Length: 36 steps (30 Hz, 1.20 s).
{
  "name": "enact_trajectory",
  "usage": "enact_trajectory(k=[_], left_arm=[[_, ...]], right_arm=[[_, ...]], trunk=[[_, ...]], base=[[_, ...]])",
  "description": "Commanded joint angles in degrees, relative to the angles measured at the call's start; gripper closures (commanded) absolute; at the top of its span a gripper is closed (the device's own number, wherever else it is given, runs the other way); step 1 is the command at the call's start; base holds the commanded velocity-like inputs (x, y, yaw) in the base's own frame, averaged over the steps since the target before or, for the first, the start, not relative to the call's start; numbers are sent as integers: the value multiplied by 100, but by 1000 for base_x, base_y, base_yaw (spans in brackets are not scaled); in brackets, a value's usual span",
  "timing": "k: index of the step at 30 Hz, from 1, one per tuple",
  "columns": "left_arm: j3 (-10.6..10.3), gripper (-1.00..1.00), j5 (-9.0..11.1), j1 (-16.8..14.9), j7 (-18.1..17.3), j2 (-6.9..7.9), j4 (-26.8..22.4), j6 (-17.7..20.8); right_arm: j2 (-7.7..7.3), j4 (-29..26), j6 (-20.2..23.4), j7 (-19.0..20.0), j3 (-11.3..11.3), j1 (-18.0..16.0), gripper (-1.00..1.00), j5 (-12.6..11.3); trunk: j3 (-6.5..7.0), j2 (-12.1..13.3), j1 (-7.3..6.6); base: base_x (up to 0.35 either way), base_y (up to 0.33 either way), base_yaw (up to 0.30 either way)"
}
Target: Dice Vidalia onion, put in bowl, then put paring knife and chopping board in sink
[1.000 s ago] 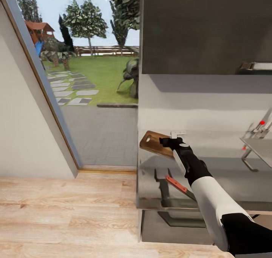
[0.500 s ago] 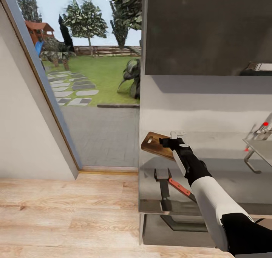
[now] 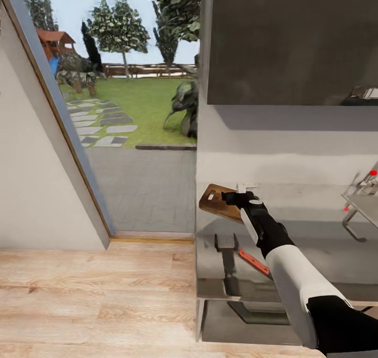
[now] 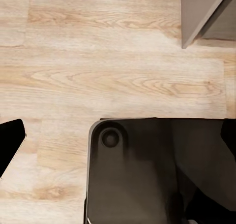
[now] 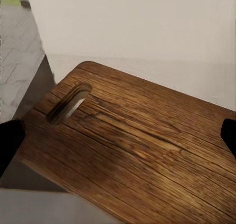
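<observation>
The right gripper [image 3: 234, 196] is empty above the chopping board [image 3: 220, 202] on the countertop [image 3: 325, 248], its fingers spread wide open. In the right wrist view the board [image 5: 132, 145] spans the gap between the two dark fingertips, its handle slot at the far end. The board's long axis runs away from the fingers toward the open doorway, tilted slightly, with the slotted end farthest from the sink.

The sink [image 3: 363, 203] lies well apart, toward the robot's right, at the picture's edge, with the tap's red knob showing above it. Judged from this, the board must travel rightward along the counter, and the right arm is the nearer but not yet loaded.

The paring knife [image 3: 253, 262] lies on the countertop below the raised arm, near the front edge, its orange-red handle angled toward the robot.

The left gripper [image 4: 118, 135] hangs low over the wooden floor [image 4: 113, 61] above the robot's dark base; whether its fingers are spread or together cannot be told.

The onion and bowl cannot be located from these views.
</observation>
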Motion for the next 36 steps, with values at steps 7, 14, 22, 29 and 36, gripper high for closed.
enact_trajectory(k=[7, 14, 22, 29, 36], left_arm=[[-2, -100, 10, 1, -2, -1, -7, -6], [-2, -100, 10, 1, -6, -1, -7, -6], [-2, -100, 10, 1, -6, -1, -4, -6], [-2, -100, 10, 1, -7, 2, -4, -6], [-2, -100, 10, 1, -4, 2, -6, -6]], right_arm=[[-1, -6, 35, -32, 18, -5, -100, -3], [-1, -5, 35, -32, 18, -5, -100, -6], [-1, -4, 40, -32, 18, -5, -100, -10], [-1, 3, 43, -36, 11, -5, -100, -4], [-1, 10, 44, -37, 9, -5, -100, -3]], trunk=[[-11, -11, 5], [-11, -11, 5], [-11, -11, 5], [-11, -11, 5], [7, -11, 5]], base=[[95, 187, 0], [99, 200, 0], [100, 201, 0], [100, 201, 0], [82, 201, -54]])
